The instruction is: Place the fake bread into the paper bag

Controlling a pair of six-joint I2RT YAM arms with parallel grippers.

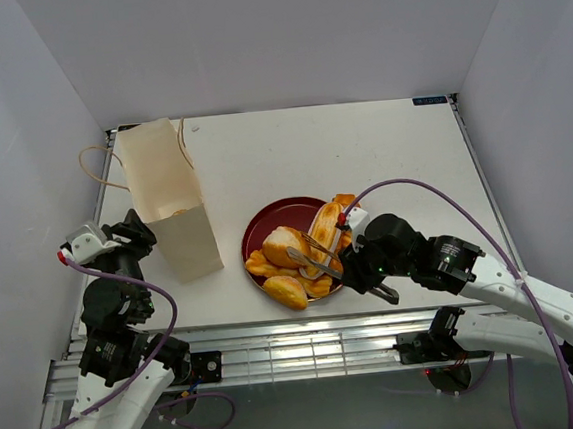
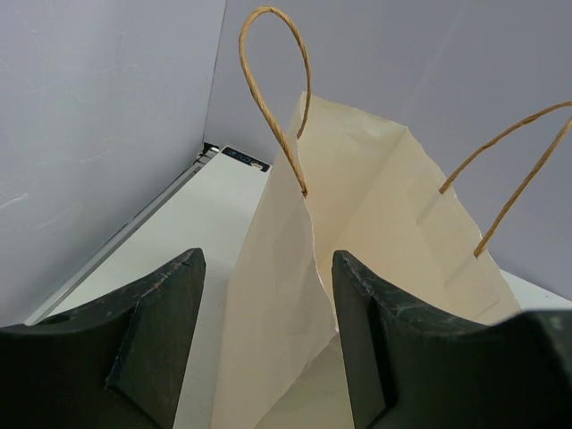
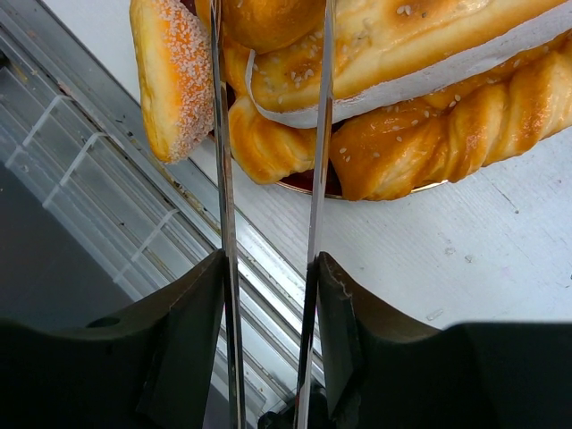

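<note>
Gripping thin metal tongs [image 3: 318, 134] over glossy fake bread [image 3: 402, 36], right gripper [image 3: 268, 268]; left gripper [image 2: 268, 268] agape.

bag [image 1: 170, 200]: matt pale paper, smooth, softly creased | handles [image 2: 273, 107]: rough twisted tan paper cord | bread [image 3: 411, 36]: glossy golden plastic look, gritty seed speckle | plate [image 1: 263, 229]: glossy dark red | tongs [image 3: 320, 134]: polished bare metal | worktop [image 1: 361, 148]: matt white, faintly scuffed | rails [image 1: 308, 341] at near edge: dull grey metal

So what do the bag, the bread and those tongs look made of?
The paper bag: matte cream paper, creased, twisted tan string handles. The fake bread: likely plastic or foam, glossy orange with moulded seed specks. The tongs: thin bright metal, probably steel, mirror-like edges.
</note>
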